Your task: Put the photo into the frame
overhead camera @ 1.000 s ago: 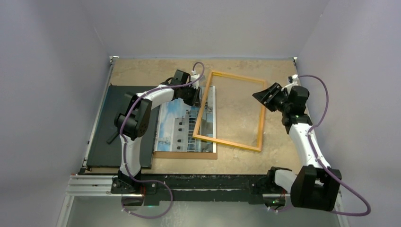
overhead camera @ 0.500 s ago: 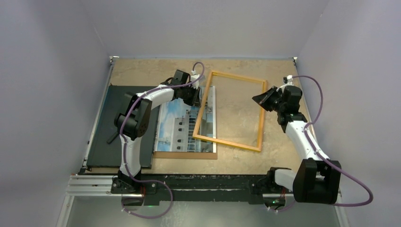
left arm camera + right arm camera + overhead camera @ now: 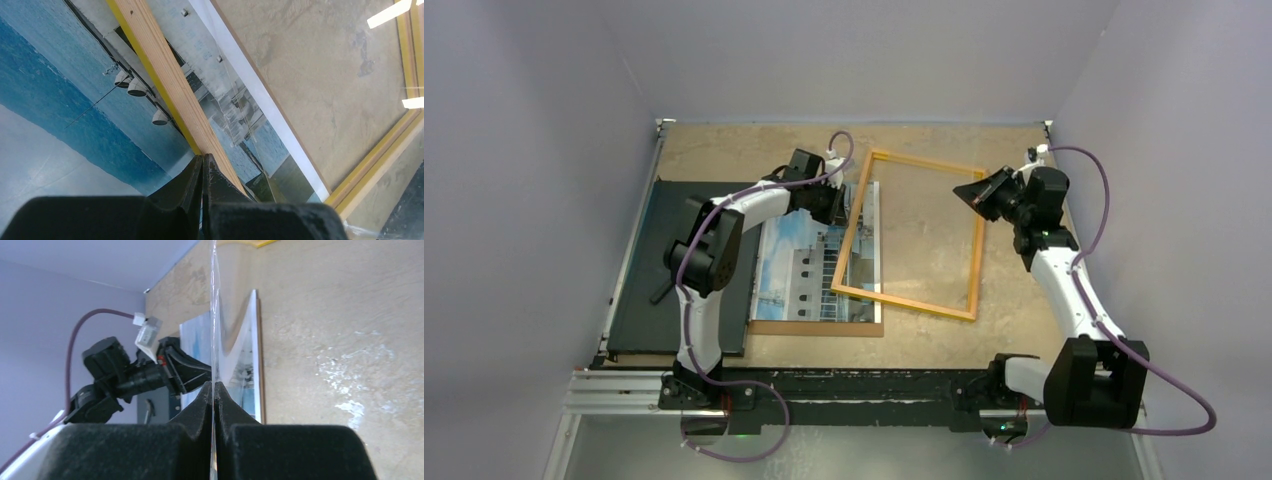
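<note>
As the shut left tool (image 3: 202,159) touches the frame (image 3: 160,75)'s left edge, the right tool (image 3: 215,387), open before, pinches a thin clear film well above the desk.

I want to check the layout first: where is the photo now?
In the top view, the photo lies left of centre on the brown backing board, its right part under the frame.
</note>
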You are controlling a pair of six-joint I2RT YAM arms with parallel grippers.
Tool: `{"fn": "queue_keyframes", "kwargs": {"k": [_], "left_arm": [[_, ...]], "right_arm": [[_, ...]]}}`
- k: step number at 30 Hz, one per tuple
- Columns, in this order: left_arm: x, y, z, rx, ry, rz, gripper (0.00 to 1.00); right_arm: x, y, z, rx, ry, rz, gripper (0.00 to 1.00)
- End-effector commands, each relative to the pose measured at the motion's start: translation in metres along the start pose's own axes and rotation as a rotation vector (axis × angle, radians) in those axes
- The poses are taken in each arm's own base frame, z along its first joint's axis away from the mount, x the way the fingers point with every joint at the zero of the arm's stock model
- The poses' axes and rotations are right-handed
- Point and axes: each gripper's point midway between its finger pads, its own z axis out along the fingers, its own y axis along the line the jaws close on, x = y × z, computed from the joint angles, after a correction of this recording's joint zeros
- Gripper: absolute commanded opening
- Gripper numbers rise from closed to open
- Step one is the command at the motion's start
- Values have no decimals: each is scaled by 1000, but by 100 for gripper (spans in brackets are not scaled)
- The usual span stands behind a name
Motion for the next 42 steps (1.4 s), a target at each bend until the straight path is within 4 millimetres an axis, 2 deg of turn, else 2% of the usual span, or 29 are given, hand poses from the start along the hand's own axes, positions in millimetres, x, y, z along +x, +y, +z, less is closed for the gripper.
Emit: {"fn": "queue_keyframes", "kwargs": {"k": [1,3,15,35,42], "left_arm": [[13,3,-8,-10,34,-45,0],[13,3,-8,-9,31,-46,0],[13,4,-10,-11,27,-52,0],[12,2,-11,0,21,-63,0],[11,-2,-11,13,17,-69,0]], "right_arm": [[-17,54,-16,-169,-44,11,0],[-20,60,-19,-187,-54,5,0],[-17,67,-16,-234,-61,14,0],[6,17,6,-134,-35,27,0],[10,11,8,-132,-30,42,0]]}}
